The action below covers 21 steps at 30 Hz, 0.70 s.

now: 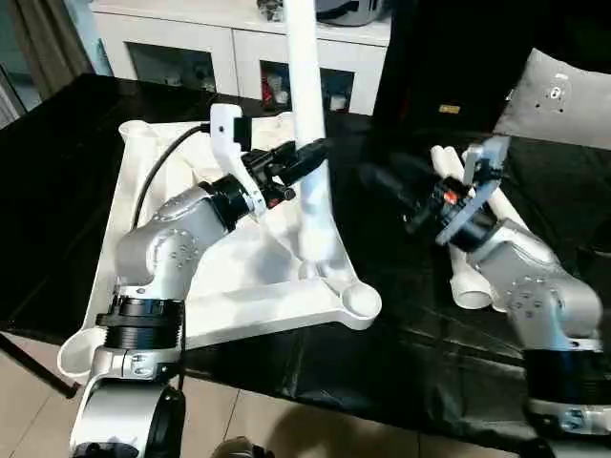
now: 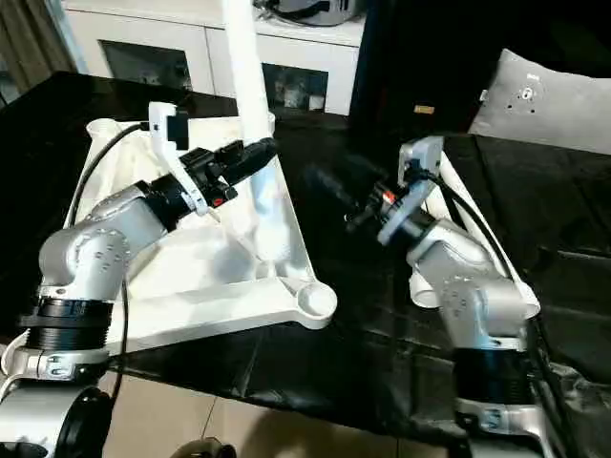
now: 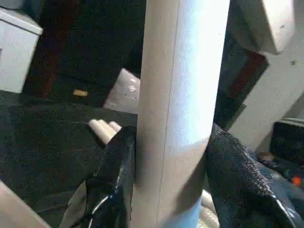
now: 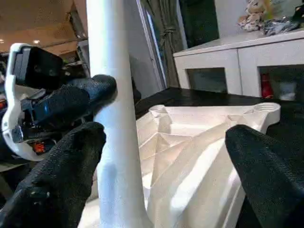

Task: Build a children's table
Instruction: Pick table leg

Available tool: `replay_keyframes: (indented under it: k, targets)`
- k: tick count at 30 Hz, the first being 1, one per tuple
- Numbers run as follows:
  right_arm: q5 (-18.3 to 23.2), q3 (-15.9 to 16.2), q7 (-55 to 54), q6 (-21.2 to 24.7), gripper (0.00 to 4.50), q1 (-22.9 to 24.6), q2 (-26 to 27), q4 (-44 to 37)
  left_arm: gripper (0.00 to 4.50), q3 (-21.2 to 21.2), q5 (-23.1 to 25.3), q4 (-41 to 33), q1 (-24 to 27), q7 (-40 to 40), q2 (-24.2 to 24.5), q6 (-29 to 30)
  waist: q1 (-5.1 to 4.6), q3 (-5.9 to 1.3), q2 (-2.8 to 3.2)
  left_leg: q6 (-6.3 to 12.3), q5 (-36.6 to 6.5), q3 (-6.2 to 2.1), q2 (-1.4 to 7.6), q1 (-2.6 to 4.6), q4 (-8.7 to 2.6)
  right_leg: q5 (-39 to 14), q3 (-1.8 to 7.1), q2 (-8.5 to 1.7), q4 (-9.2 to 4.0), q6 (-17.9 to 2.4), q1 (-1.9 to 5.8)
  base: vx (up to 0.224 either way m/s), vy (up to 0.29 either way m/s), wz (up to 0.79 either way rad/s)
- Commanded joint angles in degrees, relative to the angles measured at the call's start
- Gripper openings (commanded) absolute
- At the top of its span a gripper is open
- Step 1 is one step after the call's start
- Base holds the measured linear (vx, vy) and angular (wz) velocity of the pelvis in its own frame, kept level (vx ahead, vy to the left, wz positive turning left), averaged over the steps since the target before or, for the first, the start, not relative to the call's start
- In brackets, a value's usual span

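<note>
The tabletop (image 1: 239,277) lies underside up on the black surface (image 1: 57,191), its ribs showing and its round corner sockets open to the ceiling. One leg (image 1: 307,114) is held upright over the ribbing near the near right corner (its lower end is in no socket), so the first of four legs is not seated yet. The left gripper (image 1: 307,155) is clamped around that leg partway up, a black finger on either side of the tube as the left wrist view makes plain. The right gripper (image 2: 334,191) hangs apart from the leg, over the dark surface to its right, jaws spread wide and holding nothing. Spare legs (image 1: 460,258) lie on the surface beside the right arm, partly hidden by it; how many there are cannot be counted. The near right socket (image 1: 360,302) is empty, as is the near left one. By this showing the build is early: no leg seated yet, all four sockets probably to be filled, then the table to be turned over.
</note>
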Motion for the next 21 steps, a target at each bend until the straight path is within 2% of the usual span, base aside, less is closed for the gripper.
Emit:
replay_keyframes:
  k: [1, 5, 8, 10, 12, 14, 15, 16, 21]
  targets:
    - [1.2, -0.7, 1.1, 1.0, 4.48, 0.2, -1.1, -1.6, 1.88, 0.6, -1.4, -1.8, -1.5, -1.1, 0.2, 0.8, 0.32, -4.1, -0.26, 2.43, -5.3, -1.79, 4.49, 1.27, -3.29, -4.9, 3.75, -7.84, -4.87, -9.0, 2.42, 0.0, 0.0, 0.0]
    - [0.7, 0.8, 3.7, 3.1, 4.48, 0.4, -3.5, -3.1, 1.88, -1.9, -0.5, -2.8, -1.6, -4.7, 2.1, 0.4, 0.32, -4.02, -0.28, 2.26, -5.2, -1.82, 4.42, 1.21, -3.37, -6.2, 3.79, -7.77, -4.97, -8.1, 2.44, 0.0, 0.0, 0.0]
    - [-0.3, 4.0, 7.9, 4.4, 4.48, 0.2, -6.8, -4.1, 1.88, -6.1, 1.8, -3.9, -1.9, -10.2, 5.0, -1.7, 0.36, -4.03, -0.17, 2.31, -5.1, -1.93, 4.46, 1.2, -3.43, -6.7, 3.8, -7.68, -5.05, -7.1, 2.51, 0.0, 0.0, 0.0]
    - [-0.9, 7.0, 12.4, 4.5, 4.48, -0.6, -9.4, -4.4, 1.88, -7.7, 0.8, -4.6, -2.8, -14.8, 6.3, -1.0, 0.41, -4.05, -0.14, 2.16, -5.2, -1.91, 4.49, 1.23, -3.37, -6.5, 3.76, -7.74, -5.0, -7.1, 2.49, 0.0, 0.0, 0.0]
    - [-0.8, 8.4, 15.4, 4.4, 4.5, -0.9, -10.6, -4.8, 1.87, -8.7, 0.8, -4.7, -3.4, -17.1, 6.9, -1.3, 0.48, -4.03, -0.08, 2.47, -5.3, -1.81, 4.47, 1.23, -3.26, -6.1, 3.8, -7.75, -4.95, -7.8, 2.43, 0.0, 0.0, 0.0]
    - [-0.7, 9.7, 17.9, 4.7, 4.5, -1.3, -11.6, -4.8, 1.87, -9.8, 0.7, -5.0, -4.0, -19.4, 7.5, -1.3, 0.49, -3.98, -0.38, 2.57, -5.6, -1.83, 4.5, 1.21, -3.3, -6.5, 3.75, -7.79, -5.0, -8.3, 2.51, 0.0, 0.0, 0.0]
    - [-0.8, 10.1, 18.6, 4.8, 4.5, -1.5, -11.9, -4.7, 1.86, -10.0, 0.6, -5.1, -4.2, -20.1, 7.6, -1.3, 0.57, -4.0, -0.25, 2.63, -5.2, -1.84, 4.58, 1.2, -3.26, -6.2, 3.76, -7.81, -4.87, -8.5, 2.47, 0.0, 0.0, 0.0]
    - [-1.5, 11.5, 21.0, 4.7, 4.5, -1.7, -12.9, -4.4, 1.86, -10.5, 0.2, -5.3, -4.6, -21.3, 7.8, -1.1, 0.59, -4.05, -0.41, 2.7, -5.1, -1.81, 4.6, 1.2, -3.21, -5.9, 3.76, -7.81, -4.83, -8.7, 2.53, 0.0, 0.0, 0.0]
    - [-2.7, 13.3, 22.1, 3.8, 4.5, -2.8, -12.8, -2.5, 1.86, -12.2, 0.6, -5.3, -5.2, -23.9, 8.3, -2.0, 0.71, -4.07, -0.42, 2.97, -4.6, -1.84, 4.59, 1.21, -3.15, -5.9, 3.72, -7.84, -4.74, -8.9, 2.43, 0.0, 0.0, 0.0]
